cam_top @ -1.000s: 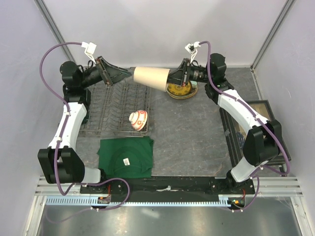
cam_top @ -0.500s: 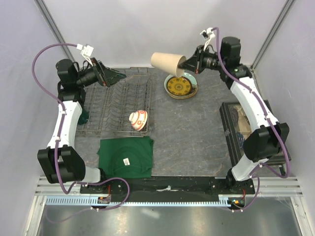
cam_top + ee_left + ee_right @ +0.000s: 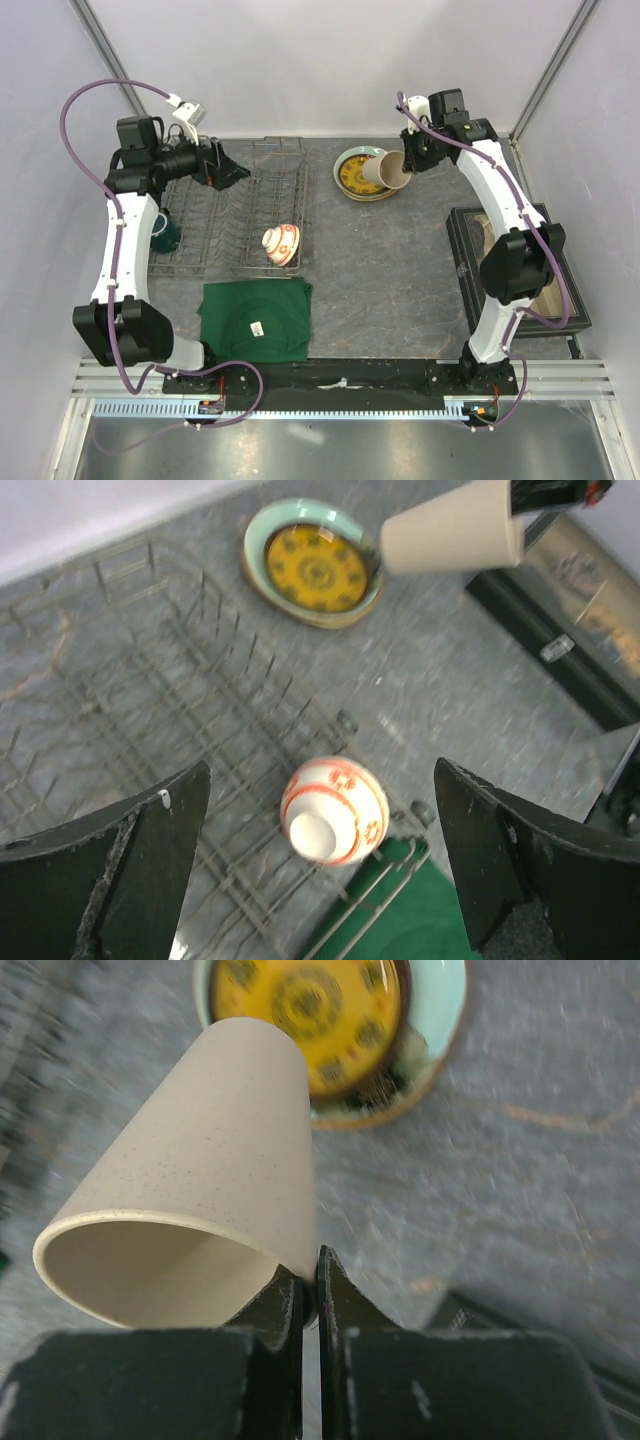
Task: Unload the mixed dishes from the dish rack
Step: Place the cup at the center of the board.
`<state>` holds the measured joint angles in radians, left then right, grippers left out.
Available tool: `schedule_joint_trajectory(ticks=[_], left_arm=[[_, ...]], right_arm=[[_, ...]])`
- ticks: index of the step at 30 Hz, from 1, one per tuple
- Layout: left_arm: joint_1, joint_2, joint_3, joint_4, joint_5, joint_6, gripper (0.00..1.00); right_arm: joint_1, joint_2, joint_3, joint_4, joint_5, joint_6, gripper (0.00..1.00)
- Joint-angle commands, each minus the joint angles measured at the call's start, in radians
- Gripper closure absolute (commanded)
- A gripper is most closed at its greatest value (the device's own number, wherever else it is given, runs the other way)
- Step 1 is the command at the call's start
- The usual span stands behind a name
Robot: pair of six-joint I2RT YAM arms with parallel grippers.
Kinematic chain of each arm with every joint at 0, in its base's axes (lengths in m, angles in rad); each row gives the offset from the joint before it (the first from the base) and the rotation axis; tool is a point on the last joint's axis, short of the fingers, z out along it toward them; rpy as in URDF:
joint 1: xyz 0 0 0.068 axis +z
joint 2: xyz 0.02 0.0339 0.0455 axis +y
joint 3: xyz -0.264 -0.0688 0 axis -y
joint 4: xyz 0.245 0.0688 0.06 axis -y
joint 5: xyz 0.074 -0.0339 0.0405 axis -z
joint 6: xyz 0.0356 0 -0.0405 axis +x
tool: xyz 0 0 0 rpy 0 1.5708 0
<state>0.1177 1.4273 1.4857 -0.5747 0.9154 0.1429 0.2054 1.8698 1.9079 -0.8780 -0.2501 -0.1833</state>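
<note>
Sideways, the tall beige cup [image 3: 200,1190] is held by the right gripper [image 3: 310,1285] just over the plates.
Its wall at the rim is pinched between the nearly closed fingers, with its base pointed toward the yellow-and-dark patterned plate [image 3: 356,175] stacked on the pale teal plate [image 3: 262,520]. The left gripper [image 3: 235,170] is spread wide and empty above the dish rack [image 3: 230,215], where the small red-and-white bowl [image 3: 281,243] is seen at the near right corner and the dark green mug [image 3: 166,232] at the left edge.

Bright, even light, faint shadows; the tabletop [image 3: 560,1160] blurs in wrist views, the tall beige cup [image 3: 210,1170] sharp.
</note>
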Motion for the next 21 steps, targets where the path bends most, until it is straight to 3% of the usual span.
schedule_joint_trajectory(ticks=[1, 11, 21], left_arm=[[0.002, 0.027, 0.053, -0.191, -0.072, 0.219, 0.01], [-0.001, 0.053, 0.058, -0.301, -0.135, 0.336, 0.04], [-0.016, 0.07, 0.053, -0.346, -0.184, 0.396, 0.06]], right_arm=[[-0.003, 0.003, 0.077, -0.108, 0.127, -0.088, 1.0], [-0.004, 0.08, 0.161, -0.315, 0.213, -0.179, 1.0], [-0.004, 0.169, 0.216, -0.383, 0.221, -0.222, 1.0]])
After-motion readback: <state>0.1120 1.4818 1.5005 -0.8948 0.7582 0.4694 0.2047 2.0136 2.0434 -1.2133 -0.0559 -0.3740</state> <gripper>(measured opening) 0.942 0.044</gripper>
